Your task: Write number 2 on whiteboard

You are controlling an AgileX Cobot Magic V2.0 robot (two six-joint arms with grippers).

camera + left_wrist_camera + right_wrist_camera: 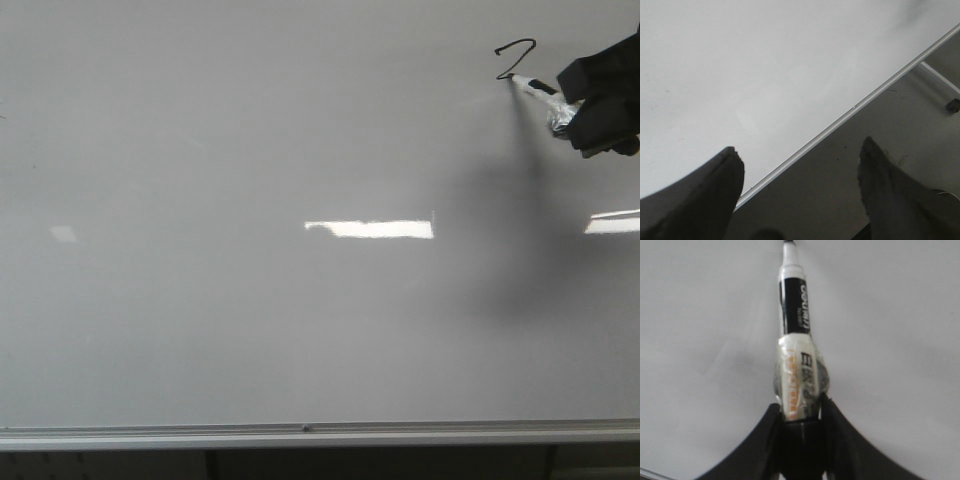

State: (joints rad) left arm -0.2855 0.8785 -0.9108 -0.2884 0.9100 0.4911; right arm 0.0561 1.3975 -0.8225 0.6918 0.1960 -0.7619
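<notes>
The number 2 (516, 58) in the upper right of the whiteboard (250, 130) looks unfinished, just hook and diagonal I think. The marker (540, 88) tip touches its lower end. The right gripper (590, 95), cut off by the frame edge, pinches the marker. The left gripper (800, 172) sits spread wide.

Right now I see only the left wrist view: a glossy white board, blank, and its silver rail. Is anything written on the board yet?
Observer: Yes. At the upper right of the front view, a thin black hand-drawn number 2 stands on the large glossy whiteboard; its flat base stroke is barely begun.
Operator: What is drawing it?
Observer: A black-and-white marker pen, with its tip on the stroke's lower end, held by the black right gripper.
Operator: How is it held?
Observer: The right wrist view shows the pen's wrapped end clamped between both fingers.
</notes>
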